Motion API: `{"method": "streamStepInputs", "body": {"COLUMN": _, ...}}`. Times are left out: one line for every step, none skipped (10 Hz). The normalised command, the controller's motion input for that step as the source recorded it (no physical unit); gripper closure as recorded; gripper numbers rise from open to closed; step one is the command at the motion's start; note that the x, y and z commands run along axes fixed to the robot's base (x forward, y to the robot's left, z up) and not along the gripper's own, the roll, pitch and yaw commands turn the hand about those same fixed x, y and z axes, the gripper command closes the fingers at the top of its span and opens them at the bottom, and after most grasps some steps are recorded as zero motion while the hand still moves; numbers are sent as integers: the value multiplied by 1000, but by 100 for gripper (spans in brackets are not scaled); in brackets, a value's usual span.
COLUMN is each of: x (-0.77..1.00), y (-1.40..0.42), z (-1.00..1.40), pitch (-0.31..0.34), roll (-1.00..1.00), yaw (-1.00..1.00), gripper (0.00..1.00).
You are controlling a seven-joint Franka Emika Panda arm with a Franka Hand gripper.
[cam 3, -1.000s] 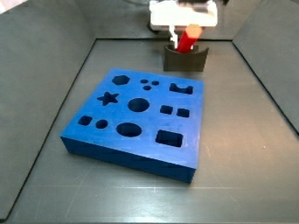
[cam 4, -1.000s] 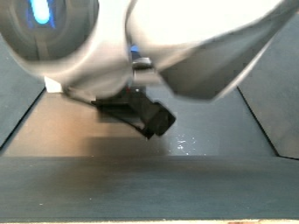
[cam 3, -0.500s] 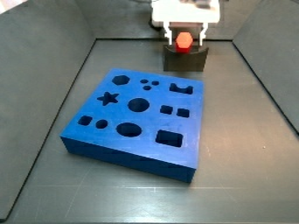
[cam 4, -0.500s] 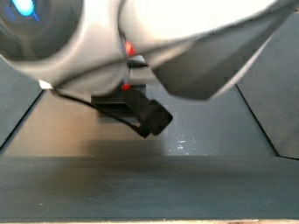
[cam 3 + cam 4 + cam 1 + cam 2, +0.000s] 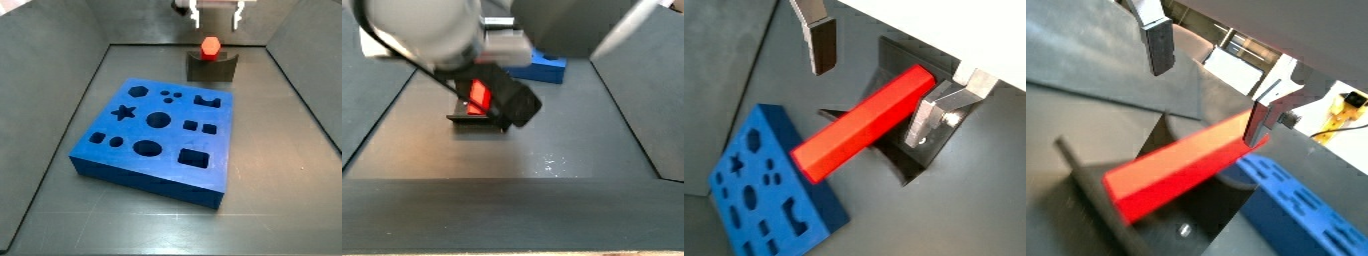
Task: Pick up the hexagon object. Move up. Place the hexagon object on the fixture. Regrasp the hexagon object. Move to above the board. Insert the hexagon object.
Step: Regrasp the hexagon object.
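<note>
You are looking at the gripper (image 5: pixel 215 12) hanging at the top centre of a side view, its two fingers spread apart and holding nothing. It is sitting clear above the hexagon object (image 5: pixel 210 46), with a gap of open air between them.

The hexagon object is resting on the fixture (image 5: pixel 211 68), near the top centre of that side view, its red end poking up out of the dark block. In both wrist views you are seeing the red bar (image 5: pixel 865 122) lying tilted across the fixture (image 5: pixel 911 165), one end raised and the other running down into the notch. The fingers (image 5: pixel 816 45) are standing on either side of the bar (image 5: pixel 1186 170) without touching it.

The board (image 5: pixel 154 138) is filling the middle of the side view, lying flat on the counter (image 5: pixel 287 180), just in front of the fixture but apart from it. Its star, round, square and hexagonal holes are all showing open. In a wrist view you are catching the board (image 5: pixel 767 195) at the lower left, close by the raised end of the bar.

In a side view the robot arm (image 5: pixel 489 25) is covering the whole upper part of the frame and hiding the gripper. Below it the hexagon object (image 5: pixel 478 94) is showing red on the fixture (image 5: pixel 500 108), with a corner of the board (image 5: pixel 545 68) behind.
</note>
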Motion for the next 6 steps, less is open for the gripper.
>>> {"method": "streamStepInputs", "body": {"x": -58, "y": -5, "z": 347, "pitch": -68, "roll": -32, "yaw": 71, "gripper": 0}}
{"method": "streamStepInputs", "body": {"x": -22, "y": -1000, "z": 842, "pitch": 49, "roll": 1000, "yaw": 34, "gripper": 0}}
{"method": "streamStepInputs", "body": {"x": -13, "y": -1000, "z": 803, "pitch": 50, "roll": 1000, "yaw": 35, "gripper": 0}}
{"method": "streamStepInputs", "body": {"x": -32, "y": -1000, "z": 769, "pitch": 45, "roll": 1000, "yaw": 34, "gripper": 0}}
{"method": "streamStepInputs", "body": {"x": -42, "y": -1000, "z": 738, "pitch": 41, "roll": 1000, "yaw": 34, "gripper": 0}}
{"method": "streamStepInputs", "body": {"x": -44, "y": -1000, "z": 654, "pitch": 37, "roll": 1000, "yaw": 33, "gripper": 0}}
